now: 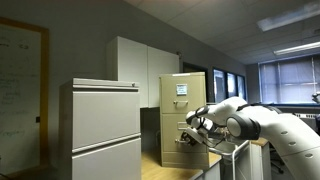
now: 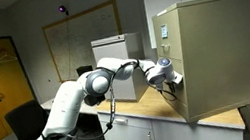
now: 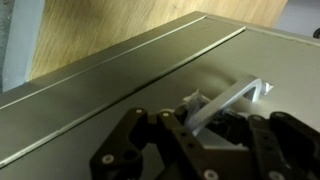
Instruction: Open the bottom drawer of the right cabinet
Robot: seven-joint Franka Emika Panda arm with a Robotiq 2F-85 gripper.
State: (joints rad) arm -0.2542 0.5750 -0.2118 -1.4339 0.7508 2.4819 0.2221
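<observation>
- Black jointed links of the claw (image 3: pixel 205 140) fill the bottom of the wrist view, with its fingers (image 3: pixel 170 135) set on either side of a small bent silver metal handle (image 3: pixel 228 100).
- Whether the jaws press on that handle or only straddle it cannot be told, because the handle's lower end disappears among the links.
- Just beyond the claw lies the flat tan metal front of the bottom drawer (image 3: pixel 240 62), which carries the handle.
- Past the far edge of that front, a light wooden countertop (image 3: pixel 100 30) shows.
- In both exterior views the claw (image 1: pixel 192 135) (image 2: pixel 172 81) sits against the lower front of the tall narrow beige metal filing cabinet (image 1: pixel 172 100) (image 2: pixel 229 53), and the white robot arm (image 1: pixel 255 120) (image 2: pixel 116 73) stretches back from it.
- The bottom drawer (image 1: pixel 172 150) is level with the claw and stops above a base panel that stands on the countertop; whether it stands out from the cabinet face cannot be told.
- Above the claw, on the uppermost drawer front, is a small white-and-blue label (image 1: pixel 181 90) (image 2: pixel 164 30).
- Well apart from the claw, on the side of the beige cabinet away from the arm, stands a wider pale grey metal cabinet (image 1: pixel 105 130).
- Behind and above the claw hang white wall cupboards (image 1: pixel 140 60).
</observation>
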